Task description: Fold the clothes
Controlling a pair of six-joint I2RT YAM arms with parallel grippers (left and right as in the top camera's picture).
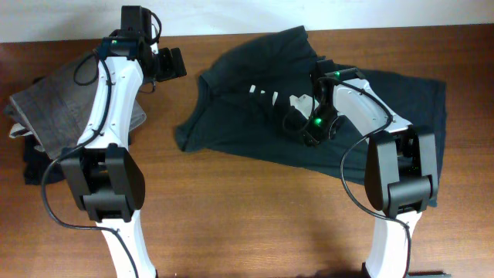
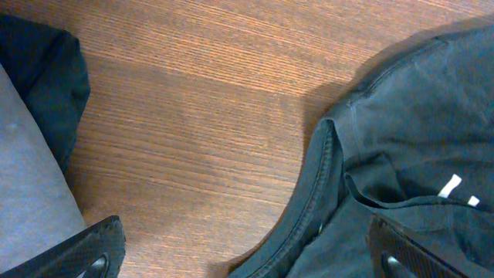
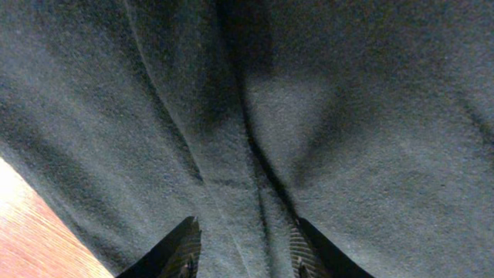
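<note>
Evidently the large dark charcoal short-sleeved T-shirt (image 1: 231, 127) was not yet folded. It lay rumpled on the brown wooden tabletop (image 1: 231, 208), spreading from the middle of the far edge toward the right edge, its white block lettering (image 1: 266, 94) half swallowed by creases. The right tool (image 1: 306, 130) was down on the cloth near the shirt's middle. Its wrist view showed the two fingers (image 3: 174, 255) straddling a raised ridge of fabric; whether they had clenched on it could not be told. That placement suggested a pinch meant to lift the body and spread it flat. The left tool (image 1: 171, 63) hovered released, jaws wide, over bare wood just beside the collar (image 2: 328, 170), probably poised to take that side. At the left edge, well apart, a folded grey pair of trousers (image 1: 54, 100) sat on a black folded garment (image 1: 31, 166), out of the way of the work.
</note>
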